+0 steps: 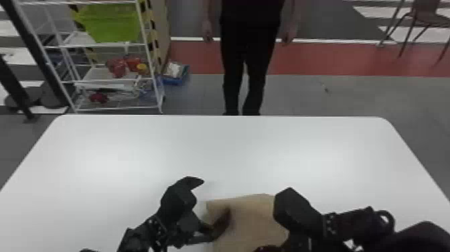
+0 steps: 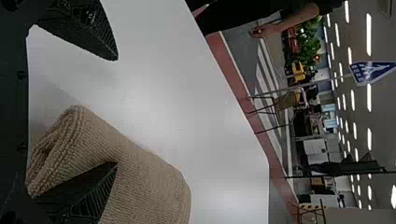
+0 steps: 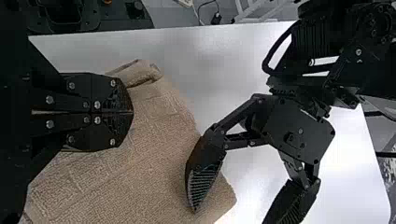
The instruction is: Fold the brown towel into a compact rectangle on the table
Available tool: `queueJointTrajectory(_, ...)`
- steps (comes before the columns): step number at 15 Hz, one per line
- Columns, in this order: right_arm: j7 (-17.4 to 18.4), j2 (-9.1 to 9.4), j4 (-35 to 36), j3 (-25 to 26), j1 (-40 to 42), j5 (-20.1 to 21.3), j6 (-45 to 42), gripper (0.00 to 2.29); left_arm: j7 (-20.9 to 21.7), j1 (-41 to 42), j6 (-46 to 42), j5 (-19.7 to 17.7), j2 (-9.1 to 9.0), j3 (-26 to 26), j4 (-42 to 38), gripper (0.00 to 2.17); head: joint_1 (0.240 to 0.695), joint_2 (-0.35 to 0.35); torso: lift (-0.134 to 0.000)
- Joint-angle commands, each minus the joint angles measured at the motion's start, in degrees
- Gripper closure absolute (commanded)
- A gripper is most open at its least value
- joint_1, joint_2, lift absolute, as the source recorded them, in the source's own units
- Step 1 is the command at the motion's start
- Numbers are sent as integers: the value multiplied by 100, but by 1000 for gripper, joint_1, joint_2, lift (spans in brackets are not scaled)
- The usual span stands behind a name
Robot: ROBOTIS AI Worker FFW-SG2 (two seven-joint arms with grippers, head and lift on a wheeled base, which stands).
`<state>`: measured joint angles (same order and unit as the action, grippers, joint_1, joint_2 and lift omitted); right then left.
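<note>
Brown towel (image 1: 249, 221) lies at approx. 6 o'clock on the tabletop (image 1: 214, 147), part-folded, prob. mid-fold. L gripper (image 1: 216, 196) is at its 10 o'clock, jaws spread, one over the cloth; R gripper (image 3: 133, 112) at 3 o'clock, jaws pressed together, can't tell if cloth's caught. Next: prob. open R jaws & back both grippers off. L wrist view gives stacked layers; head view, position.

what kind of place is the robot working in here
Probably a large indoor workshop or lab: rows of ceiling lights run overhead, a white wire shelf holds bins and odds and ends, and a red strip crosses the grey floor.
</note>
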<state>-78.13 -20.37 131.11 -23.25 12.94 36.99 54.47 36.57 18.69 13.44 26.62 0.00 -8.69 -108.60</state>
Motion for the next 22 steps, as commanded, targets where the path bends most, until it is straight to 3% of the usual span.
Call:
queueJointTrajectory(1, -19, 16, 239, 304, 33, -271, 69, 1754, 0, -50, 6, -17, -15, 8, 111, 83, 695, -16, -123)
queueJointTrajectory(2, -19, 42, 336, 559, 51, -535, 121, 1750, -9, -33, -64, -78, -15, 43, 76, 83, 695, -17, -123)
queueJointTrajectory(4, 18, 271, 512, 1288, 165, -1229, 315, 1747, 52, 73, -117, -245, -15, 192, -258, 83, 695, -22, -123)
queueJointTrajectory(5, 448, 455, 600, 1684, 244, -1572, 438, 1676, 70, 108, -47, -474, -15, 342, -460, 80, 695, -25, -123)
queueJointTrajectory(7, 1380, 772, 670, 2281, 367, -1950, 438, 937, 35, 108, 182, -1054, -15, 808, -706, 70, 695, -36, -123)
queueJointTrajectory(9, 2206, 1115, 670, 2729, 464, -2407, 280, 495, -229, 214, 287, -1669, -15, 1300, -882, 70, 695, -35, -123)
queueJointTrajectory(11, 3050, 1475, 626, 2949, 727, -2591, -670, 181, -528, 424, 270, -2469, -15, 1818, -1040, 66, 695, -16, -123)
queueJointTrajectory(13, 3709, 1765, 389, 3046, 1105, -2653, -2146, 164, -800, 635, -47, -3242, -15, 2258, -987, 66, 695, 12, -123)
queueJointTrajectory(15, 4175, 2043, -156, 3151, 1518, -2846, -4256, 164, -1081, 785, -609, -3585, -15, 2460, -750, 70, 695, 69, -123)
queueJointTrajectory(18, 4922, 2043, -877, 3222, 1817, -2996, -5785, 167, -1187, 802, -662, -3734, -15, 2548, -486, 73, 695, 112, -123)
queueJointTrajectory(19, 5019, 2043, -1070, 3371, 1879, -3303, -6013, 171, -1240, 846, -715, -3734, -15, 2548, -425, 76, 695, 118, -123)
queueJointTrajectory(22, 5019, 2043, -1430, 3591, 1905, -3374, -6629, 171, -1240, 890, -1084, -3734, -15, 2768, -267, 80, 695, 110, -123)
